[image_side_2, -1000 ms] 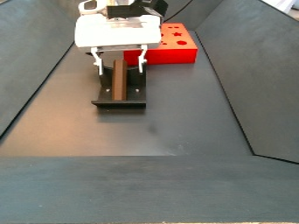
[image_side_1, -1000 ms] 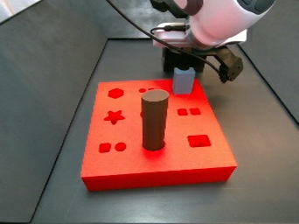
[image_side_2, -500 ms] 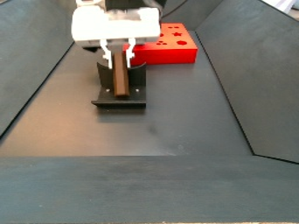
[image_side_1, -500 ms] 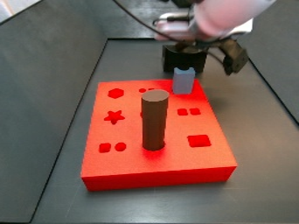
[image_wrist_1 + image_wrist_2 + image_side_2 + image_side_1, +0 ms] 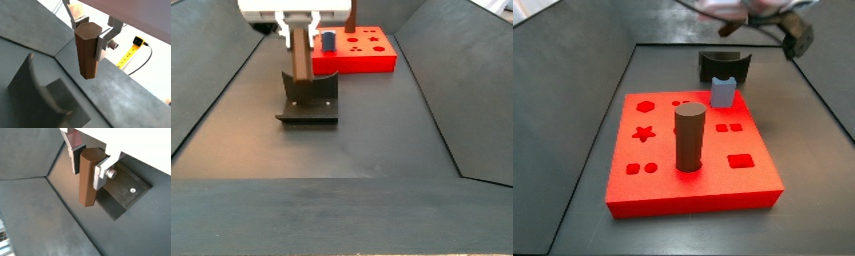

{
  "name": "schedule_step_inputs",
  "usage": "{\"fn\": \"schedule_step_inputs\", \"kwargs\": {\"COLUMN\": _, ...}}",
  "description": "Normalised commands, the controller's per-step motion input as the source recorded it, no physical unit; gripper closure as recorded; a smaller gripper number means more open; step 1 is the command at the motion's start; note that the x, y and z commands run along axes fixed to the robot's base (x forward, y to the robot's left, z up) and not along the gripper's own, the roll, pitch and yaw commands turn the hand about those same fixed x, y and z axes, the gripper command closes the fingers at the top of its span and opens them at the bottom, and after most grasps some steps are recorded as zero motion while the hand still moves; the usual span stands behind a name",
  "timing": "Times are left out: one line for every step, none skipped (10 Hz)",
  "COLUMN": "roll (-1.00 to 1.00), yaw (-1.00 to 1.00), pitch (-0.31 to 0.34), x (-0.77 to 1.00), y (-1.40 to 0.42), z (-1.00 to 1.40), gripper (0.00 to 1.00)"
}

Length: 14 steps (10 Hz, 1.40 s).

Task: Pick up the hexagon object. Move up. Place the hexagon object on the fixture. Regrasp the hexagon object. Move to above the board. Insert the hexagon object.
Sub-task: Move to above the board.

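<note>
Hanging tilted above the fixture [image 5: 309,103], the hexagon object [image 5: 299,55] sits clamped between the fingers [image 5: 101,172] of the gripper [image 5: 298,24]. At two o'clock from it lies the board [image 5: 361,53], with a brown cylinder [image 5: 690,138] and a pale-blue peg [image 5: 723,92] standing in it.

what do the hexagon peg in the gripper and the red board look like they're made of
The hexagon peg, held in the gripper above the fixture: matte reddish-brown, flat facets with faint lengthwise streaks, so probably wood or printed plastic; the look leaves it open. The jaws are closed on its sides. The board: uniform bright red, dull sheen, crisp cut-out holes, likely plastic.
</note>
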Motion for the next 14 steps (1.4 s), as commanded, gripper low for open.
{"fn": "schedule_step_inputs", "kwargs": {"roll": -0.03, "yaw": 0.01, "pitch": -0.023, "x": 0.05, "y": -0.01, "z": 1.0, "gripper": 1.0}}
{"fn": "schedule_step_inputs", "kwargs": {"roll": -0.03, "yaw": -0.01, "pitch": -0.001, "x": 0.04, "y": -0.01, "z": 1.0, "gripper": 1.0}}
{"fn": "schedule_step_inputs", "kwargs": {"roll": -0.03, "yaw": -0.02, "pitch": 0.019, "x": 0.02, "y": -0.01, "z": 1.0, "gripper": 1.0}}
{"fn": "schedule_step_inputs", "kwargs": {"roll": -0.04, "yaw": -0.02, "pitch": 0.035, "x": 0.0, "y": -0.01, "z": 0.85, "gripper": 1.0}}
{"fn": "schedule_step_inputs", "kwargs": {"roll": -0.04, "yaw": -0.01, "pitch": 0.044, "x": 0.0, "y": 0.0, "z": 0.74, "gripper": 1.0}}
{"fn": "schedule_step_inputs", "kwargs": {"roll": -0.05, "yaw": -0.01, "pitch": 0.056, "x": -0.01, "y": 0.0, "z": 0.52, "gripper": 1.0}}
{"fn": "schedule_step_inputs", "kwargs": {"roll": -0.05, "yaw": 0.0, "pitch": 0.07, "x": -0.02, "y": 0.0, "z": 0.3, "gripper": 1.0}}
{"fn": "schedule_step_inputs", "kwargs": {"roll": -1.0, "yaw": -0.19, "pitch": -0.024, "x": -0.57, "y": -1.0, "z": 0.45, "gripper": 1.0}}
{"fn": "schedule_step_inputs", "kwargs": {"roll": -1.0, "yaw": -0.19, "pitch": -0.034, "x": -0.57, "y": -1.0, "z": 0.43, "gripper": 1.0}}
{"fn": "schedule_step_inputs", "kwargs": {"roll": -1.0, "yaw": -0.19, "pitch": -0.038, "x": -0.61, "y": -1.0, "z": 0.45, "gripper": 1.0}}
{"fn": "schedule_step_inputs", "kwargs": {"roll": -1.0, "yaw": -0.2, "pitch": -0.041, "x": -0.64, "y": -1.0, "z": 0.45, "gripper": 1.0}}
{"fn": "schedule_step_inputs", "kwargs": {"roll": -1.0, "yaw": -0.2, "pitch": -0.04, "x": -0.65, "y": -1.0, "z": 0.46, "gripper": 1.0}}
{"fn": "schedule_step_inputs", "kwargs": {"roll": -1.0, "yaw": -0.2, "pitch": -0.034, "x": -0.68, "y": -1.0, "z": 0.47, "gripper": 1.0}}
{"fn": "schedule_step_inputs", "kwargs": {"roll": -1.0, "yaw": -0.21, "pitch": -0.028, "x": -0.7, "y": -1.0, "z": 0.47, "gripper": 1.0}}
